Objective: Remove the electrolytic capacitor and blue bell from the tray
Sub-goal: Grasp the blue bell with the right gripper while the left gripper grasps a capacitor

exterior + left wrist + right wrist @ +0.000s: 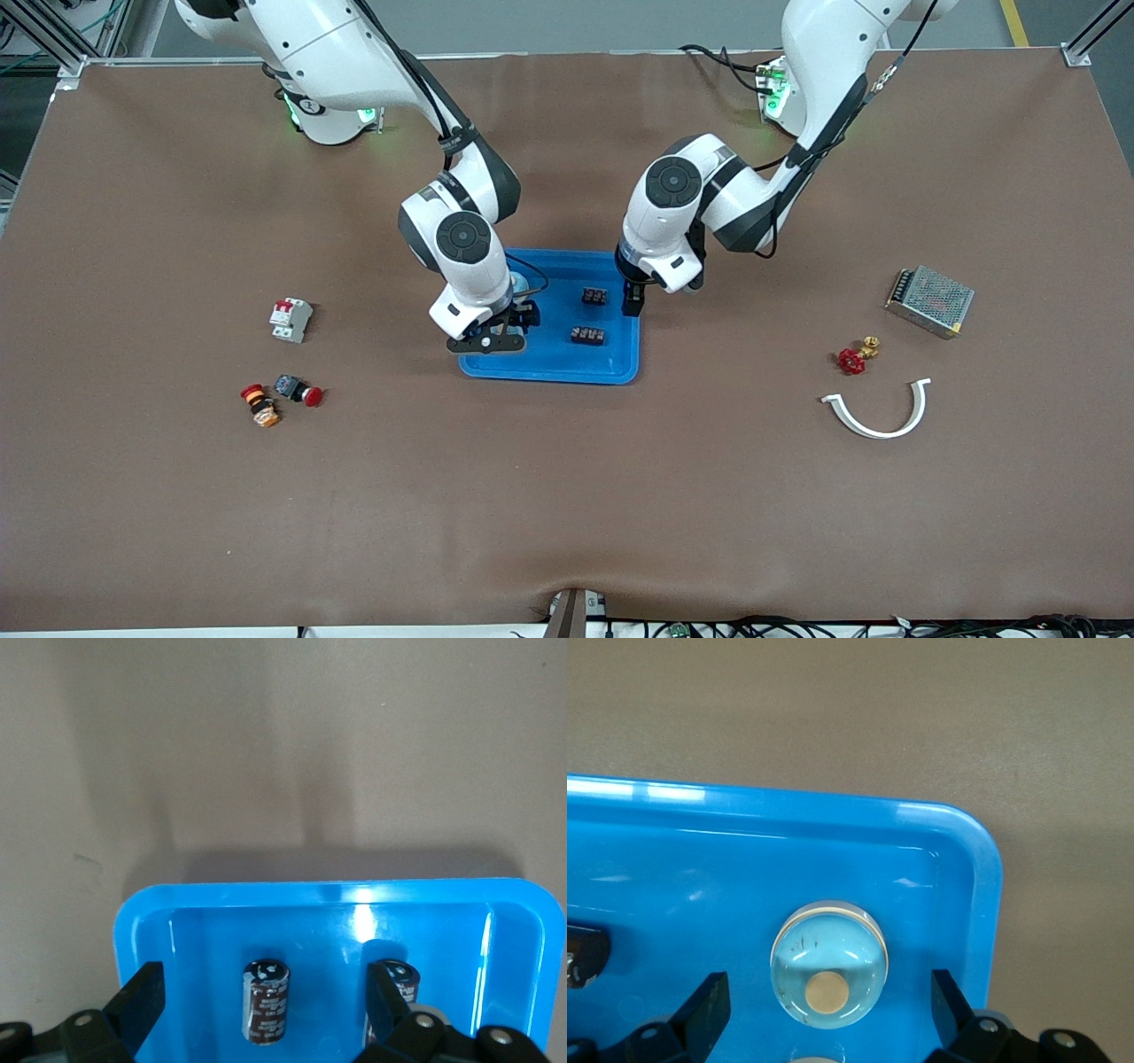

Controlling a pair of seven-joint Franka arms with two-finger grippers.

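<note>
Hovering over the tray [620, 372], left gripper [266, 1014] spread astride one capacitor [267, 1001], right gripper [829, 1008] spread astride the bell [829, 967]; risked nudging the second capacitor [400, 979] just beside.

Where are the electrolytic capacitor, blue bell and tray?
electrolytic capacitor [267, 1003], left wrist view, side of its dark can
blue bell [828, 966], right wrist view, domed top
tray [549, 373], front view, rim nearest the camera
</note>
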